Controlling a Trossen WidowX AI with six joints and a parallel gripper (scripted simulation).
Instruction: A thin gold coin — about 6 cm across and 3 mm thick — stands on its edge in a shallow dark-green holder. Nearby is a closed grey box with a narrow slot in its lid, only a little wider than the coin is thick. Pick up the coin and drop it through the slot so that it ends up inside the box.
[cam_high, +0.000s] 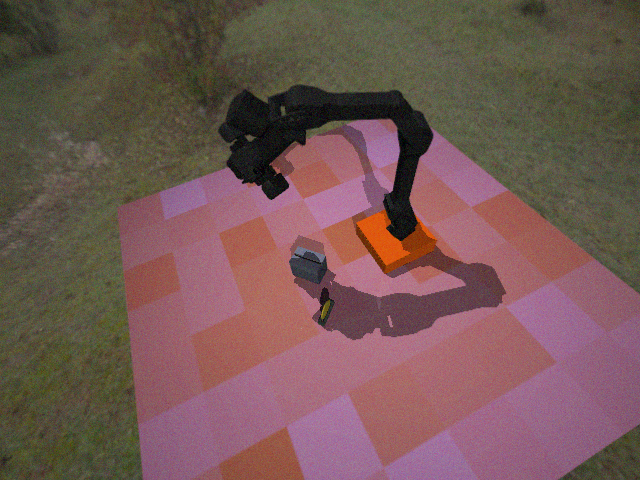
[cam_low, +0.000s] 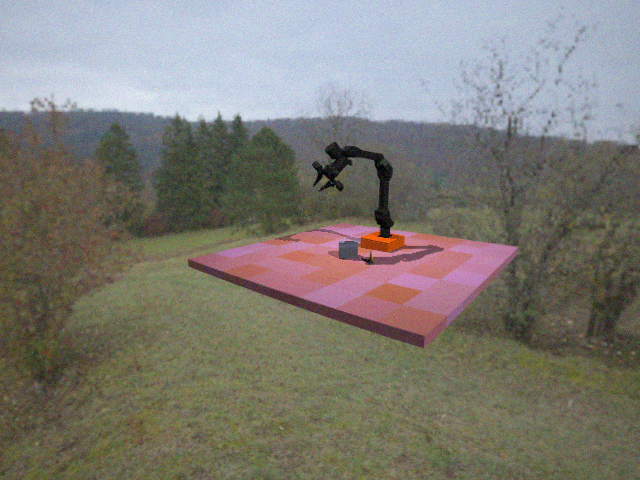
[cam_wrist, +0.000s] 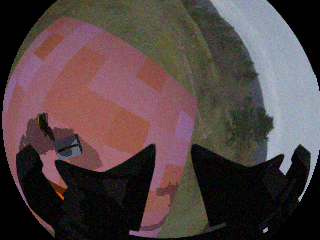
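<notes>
The gold coin stands on edge in the dark-green holder; both are small and dark in the wrist view, where the coin and holder cannot be told apart well. The grey box stands close beside the holder, with the slot in its lid facing up. My gripper is partly open and empty, with a gap between its fingertips. It hangs high above the table, away from the coin and the box. In the top view its fingertips are hard to make out.
The arm rises from an orange base block near the box. The arm's shadow falls across the holder. The checkered pink and orange table top ends at open edges, with grass beyond.
</notes>
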